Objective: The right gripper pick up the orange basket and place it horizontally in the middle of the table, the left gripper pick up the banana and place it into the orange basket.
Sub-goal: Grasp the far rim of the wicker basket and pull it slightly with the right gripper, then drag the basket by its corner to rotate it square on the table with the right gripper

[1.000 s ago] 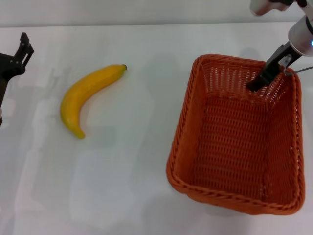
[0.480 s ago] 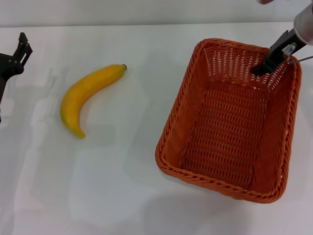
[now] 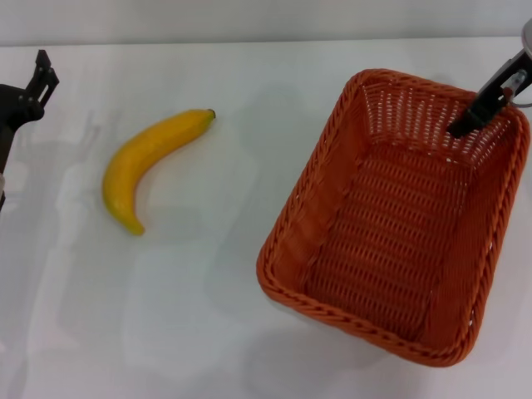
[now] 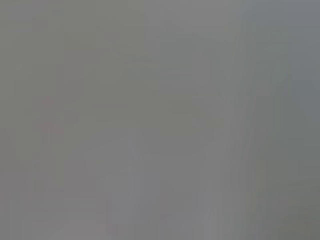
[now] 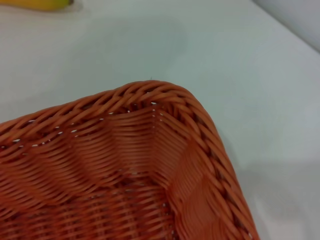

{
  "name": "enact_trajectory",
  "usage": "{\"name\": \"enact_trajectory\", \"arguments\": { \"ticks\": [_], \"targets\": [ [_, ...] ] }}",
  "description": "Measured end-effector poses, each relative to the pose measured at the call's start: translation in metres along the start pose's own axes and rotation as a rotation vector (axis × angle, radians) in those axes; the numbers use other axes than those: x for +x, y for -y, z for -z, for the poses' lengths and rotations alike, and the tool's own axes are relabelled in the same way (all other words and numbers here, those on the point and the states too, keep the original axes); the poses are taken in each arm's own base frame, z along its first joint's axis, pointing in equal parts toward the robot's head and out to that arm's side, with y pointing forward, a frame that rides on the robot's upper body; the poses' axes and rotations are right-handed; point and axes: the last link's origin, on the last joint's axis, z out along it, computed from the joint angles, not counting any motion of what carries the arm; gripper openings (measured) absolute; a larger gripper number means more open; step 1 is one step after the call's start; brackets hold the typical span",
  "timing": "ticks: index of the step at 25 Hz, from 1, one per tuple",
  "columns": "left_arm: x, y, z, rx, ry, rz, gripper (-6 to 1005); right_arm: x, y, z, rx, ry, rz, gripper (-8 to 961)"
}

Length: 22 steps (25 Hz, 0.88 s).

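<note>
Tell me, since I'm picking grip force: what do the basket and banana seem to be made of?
The orange basket looks like woven wicker or a plastic imitation, given its open-weave walls and braided rim. The banana looks like smooth, even yellow, faintly glossy plastic, though real fruit can't be ruled out.

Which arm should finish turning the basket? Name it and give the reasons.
Right. The right tool already reaches over the far rim of the orange basket, which lies skewed on the table's right side. The left tool sits at the far left edge, beyond the banana.
</note>
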Motion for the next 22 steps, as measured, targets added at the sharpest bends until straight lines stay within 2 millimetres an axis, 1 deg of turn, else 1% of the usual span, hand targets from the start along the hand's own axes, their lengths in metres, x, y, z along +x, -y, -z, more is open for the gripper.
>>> {"name": "enact_trajectory", "arguments": {
  "ticks": [1,5,9,12,19,22],
  "targets": [
    [0.000,0.000,0.000,0.000,-0.001,0.000,893,0.001,0.000,0.004,-0.016,-0.011,-0.014,319],
    [0.001,-0.001,-0.002,-0.004,-0.003,-0.002,893,0.003,0.002,0.011,-0.051,-0.005,-0.052,287],
    [0.001,-0.002,-0.004,-0.010,0.004,-0.005,893,0.006,0.011,0.022,-0.092,0.021,-0.118,249],
    [0.001,-0.003,-0.005,-0.013,0.007,-0.006,893,0.009,0.015,0.024,-0.130,0.009,-0.156,202],
    [0.001,-0.005,-0.006,-0.022,0.008,-0.010,893,0.017,0.019,0.027,-0.238,0.002,-0.239,175],
    [0.001,-0.005,-0.006,-0.024,0.007,-0.007,893,0.026,0.019,0.029,-0.295,0.008,-0.282,163]
  ]
}}
